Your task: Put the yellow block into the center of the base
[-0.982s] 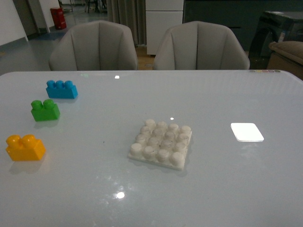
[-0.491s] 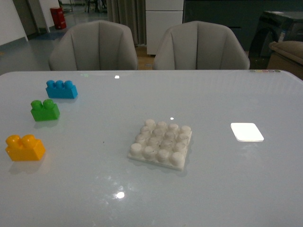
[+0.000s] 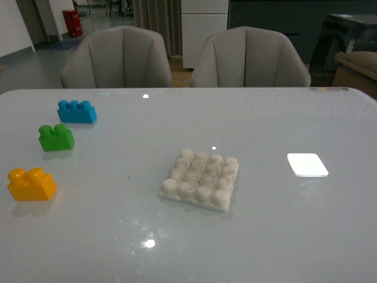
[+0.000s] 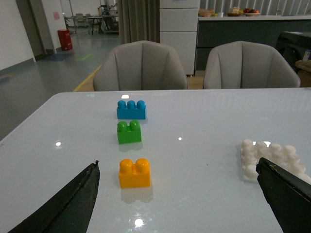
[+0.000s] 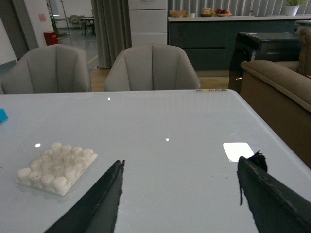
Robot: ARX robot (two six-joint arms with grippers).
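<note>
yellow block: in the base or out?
Out. The yellow block stands upright on the table, well left of the base; every base stud is bare.

- The table (image 3: 283, 118) is smooth, pale grey and glossy, with small glints of light on it.
- The yellow block (image 3: 32, 184) sits upright at the near left.
- Behind it stand the green brick (image 3: 56, 137), then the blue brick (image 3: 77, 111), all apart.
- The base (image 3: 200, 180) lies flat mid-table.
- A white rectangle (image 3: 307, 164) lies flat to its right.
</note>
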